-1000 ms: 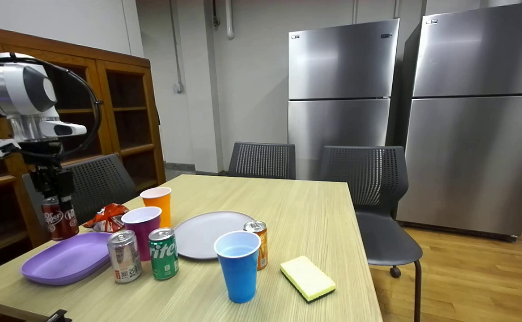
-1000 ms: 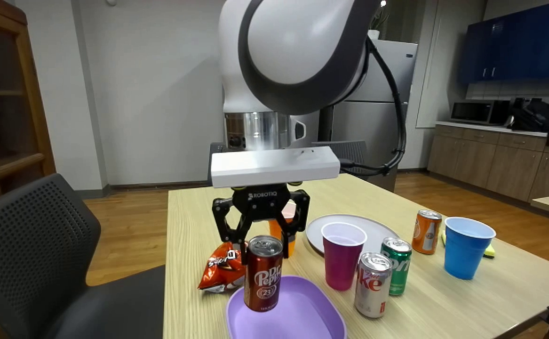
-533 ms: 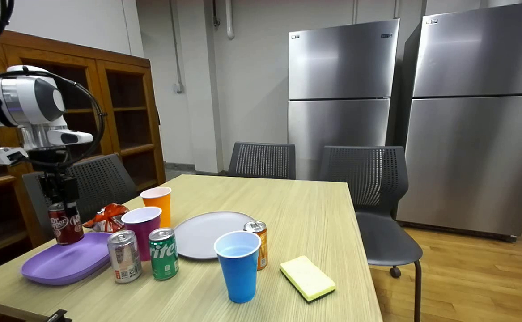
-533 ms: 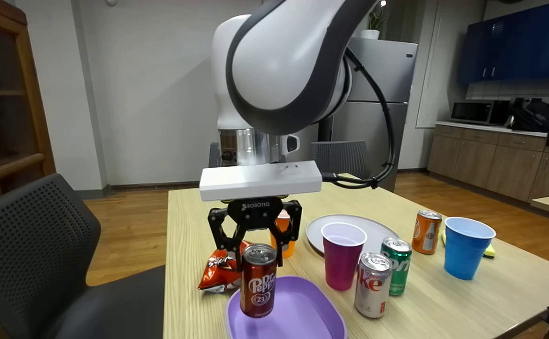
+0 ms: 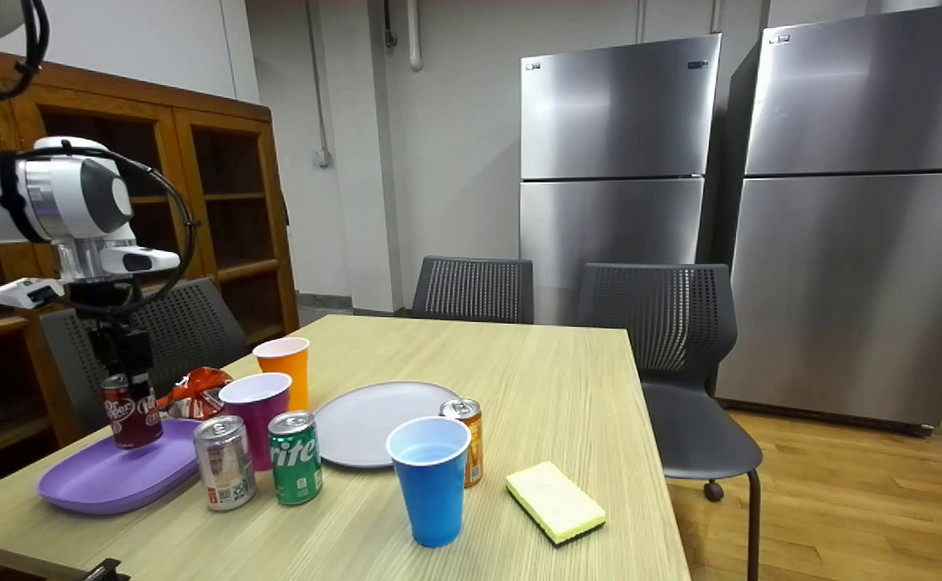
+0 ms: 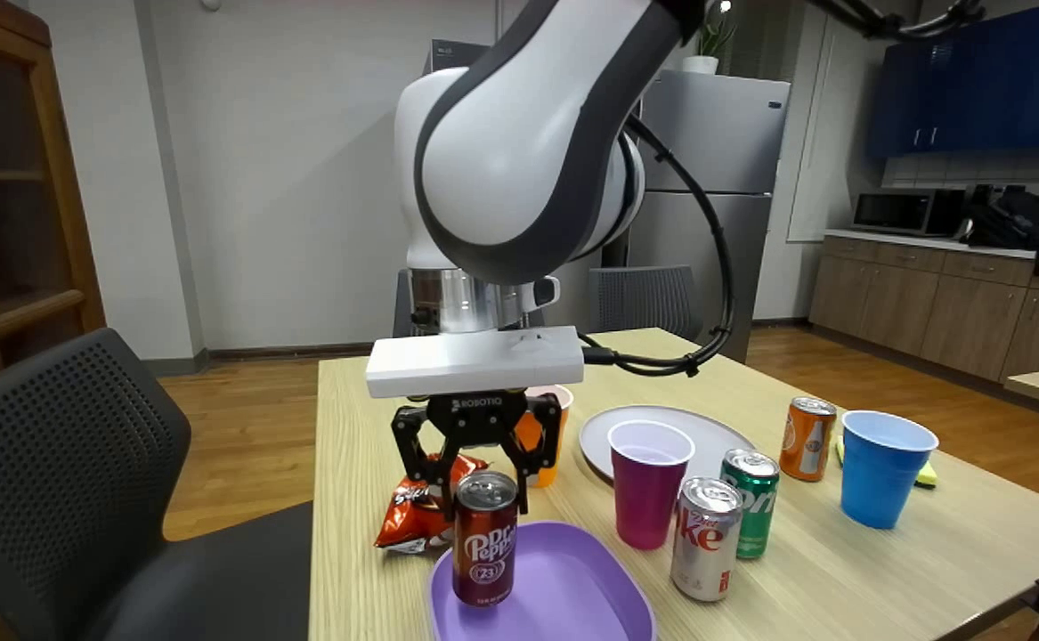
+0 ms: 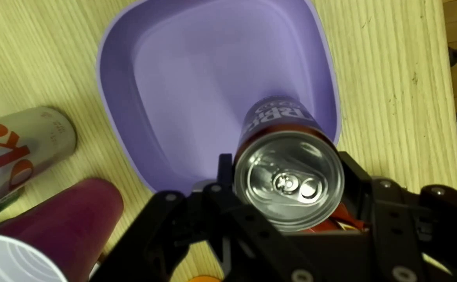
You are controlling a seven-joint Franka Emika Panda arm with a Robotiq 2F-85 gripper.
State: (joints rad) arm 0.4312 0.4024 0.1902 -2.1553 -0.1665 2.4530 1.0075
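So your gripper (image 7: 287, 172) has the Dr Pepper can (image 6: 484, 552): fingers (image 7: 224, 168) clamped on either side up near its rim, can pretty much upright. It's over the purple tray (image 6: 572, 588), close to the edge facing the dark chair (image 6: 65, 463); can't tell if the base is touching. Looks to me like the set-down step, so I'd guess the next move calls for getting the base flat, then letting go without tipping it. Careful of the red chip bag (image 6: 421, 512) just off the tray's corner by the can. Off the tray's opposite edge: Diet Coke can (image 6: 706, 543), purple cup (image 6: 648, 494) and Sprite can (image 6: 753, 507) bunched up, then the grey plate (image 5: 382, 420), with the blue cup (image 5: 432, 496) and yellow sponge (image 5: 555, 499) farther across the table (image 5: 503, 371).
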